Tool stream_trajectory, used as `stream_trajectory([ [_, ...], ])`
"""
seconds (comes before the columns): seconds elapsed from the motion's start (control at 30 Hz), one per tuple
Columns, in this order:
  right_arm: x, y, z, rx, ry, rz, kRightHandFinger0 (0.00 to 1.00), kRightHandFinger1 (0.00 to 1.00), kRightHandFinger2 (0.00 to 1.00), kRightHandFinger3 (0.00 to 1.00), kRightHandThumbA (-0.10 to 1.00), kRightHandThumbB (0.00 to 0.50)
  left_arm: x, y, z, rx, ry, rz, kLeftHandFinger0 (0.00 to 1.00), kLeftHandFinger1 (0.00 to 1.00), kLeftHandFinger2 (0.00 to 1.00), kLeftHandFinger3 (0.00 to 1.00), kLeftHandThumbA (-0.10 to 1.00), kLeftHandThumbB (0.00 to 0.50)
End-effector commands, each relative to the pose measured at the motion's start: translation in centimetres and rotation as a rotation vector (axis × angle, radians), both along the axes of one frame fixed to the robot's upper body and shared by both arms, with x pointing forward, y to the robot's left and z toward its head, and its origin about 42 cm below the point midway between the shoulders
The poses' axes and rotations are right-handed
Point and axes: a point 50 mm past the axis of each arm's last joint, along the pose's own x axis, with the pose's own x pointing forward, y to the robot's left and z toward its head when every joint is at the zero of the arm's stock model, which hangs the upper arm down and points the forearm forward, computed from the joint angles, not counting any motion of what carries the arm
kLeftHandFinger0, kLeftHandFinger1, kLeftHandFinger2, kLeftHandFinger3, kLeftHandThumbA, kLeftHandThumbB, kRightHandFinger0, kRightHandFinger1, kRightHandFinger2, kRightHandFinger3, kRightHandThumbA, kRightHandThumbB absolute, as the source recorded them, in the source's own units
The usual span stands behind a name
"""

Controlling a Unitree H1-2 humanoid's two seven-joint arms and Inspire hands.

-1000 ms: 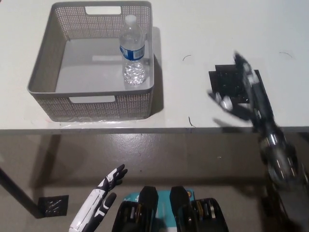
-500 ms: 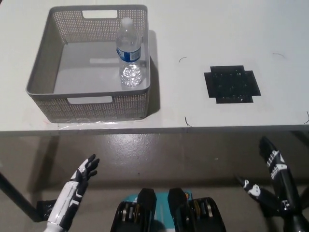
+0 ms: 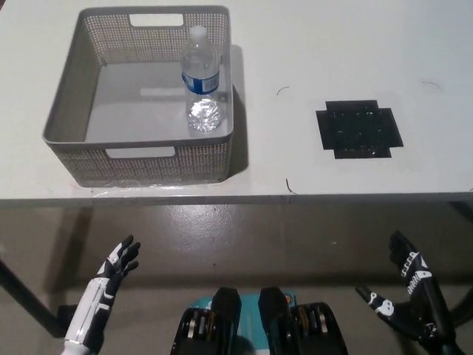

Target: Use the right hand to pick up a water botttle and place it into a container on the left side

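Note:
A clear water bottle (image 3: 202, 80) with a blue label and white cap stands upright inside the grey mesh basket (image 3: 81, 158), near its right wall, on the left part of the white table. My black right hand (image 3: 405, 299) hangs below the table's front edge at the lower right, open and holding nothing. At the lower left, also below the table edge, my white left hand (image 3: 111, 273) rests open with its fingers spread.
A black square mat (image 3: 358, 129) lies on the white table (image 3: 310, 44) to the right of the basket. The table's front edge runs across the middle of the picture, with grey floor below it. A dark table leg (image 3: 22, 292) slants at the far left.
My right arm has come off the table over the black mat and dropped below the front edge, then sunk slightly lower. My left hand has moved left.

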Motion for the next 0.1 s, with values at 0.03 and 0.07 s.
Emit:
stream_trajectory([
  [0.03,1.76,0.36,1.01,0.029,-0.083,0.014,1.00,1.00,1.00,1.00,0.97,0.425,0.22,0.46,0.44,-0.025,-0.021,0.037,1.00,1.00,1.00,1.00,1.00,0.225],
  [0.07,1.77,0.41,0.99,0.030,-0.082,0.015,1.00,1.00,1.00,1.00,0.97,0.425,0.19,0.50,0.44,-0.025,-0.021,0.038,1.00,1.00,1.00,1.00,1.00,0.225],
])
